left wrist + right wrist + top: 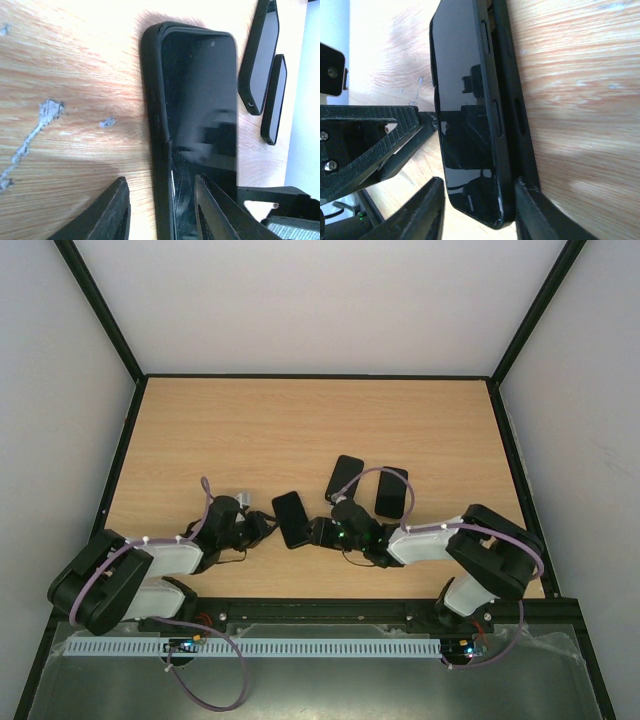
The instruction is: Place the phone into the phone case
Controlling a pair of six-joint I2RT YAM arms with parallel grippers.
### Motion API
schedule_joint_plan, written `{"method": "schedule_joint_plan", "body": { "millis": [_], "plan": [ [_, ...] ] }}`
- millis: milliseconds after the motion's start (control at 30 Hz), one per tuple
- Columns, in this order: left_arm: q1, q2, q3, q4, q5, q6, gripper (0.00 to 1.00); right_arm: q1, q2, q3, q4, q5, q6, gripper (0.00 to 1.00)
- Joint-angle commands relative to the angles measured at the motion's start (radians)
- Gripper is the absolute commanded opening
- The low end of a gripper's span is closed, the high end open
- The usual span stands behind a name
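- Top view: a black glass-fronted smartphone point(291, 519) lies mid-way across the wooden worktop point(250, 430), between the left gripper point(264, 528) and the right gripper point(322, 532); fine detail is too small here.
- Left wrist: the left gripper point(162, 210) is part open, straddling the black rubbery phone case point(152, 100) rim; the phone's near end is cut off.
- Right wrist: the right gripper point(480, 210) is part open, at the phone's end; one long edge rides above the case.

Pale wooden table point(300, 420) — white walls point(320, 300) (black frame point(102, 305) edging) enclosing it.

The phone point(200, 100) lies partly in the phone case point(152, 100), between the left pincer point(265, 528) and right pincer point(320, 532), with two spare cases point(344, 478) point(391, 492) behind.
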Motion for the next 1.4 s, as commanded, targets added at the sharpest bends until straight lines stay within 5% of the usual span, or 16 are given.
{"method": "schedule_joint_plan", "body": {
  "millis": [0, 433, 833, 1367],
  "plan": [
    [0.024, 0.007, 0.021, -0.035, 0.016, 0.037, 0.37, -0.002, -0.080, 0.033, -0.147, 0.123, -0.079, 0.48],
    [0.114, 0.025, 0.021, -0.026, 0.093, 0.064, 0.39, -0.092, 0.032, 0.114, -0.086, -0.021, -0.106, 0.74],
    [0.114, 0.090, -0.005, 0.077, 0.167, 0.056, 0.39, -0.125, 0.238, 0.148, 0.157, -0.193, 0.015, 0.76],
    [0.034, 0.133, -0.048, 0.194, 0.156, -0.011, 0.23, -0.121, 0.230, 0.092, 0.541, -0.344, 0.337, 0.76]
  ]
}}
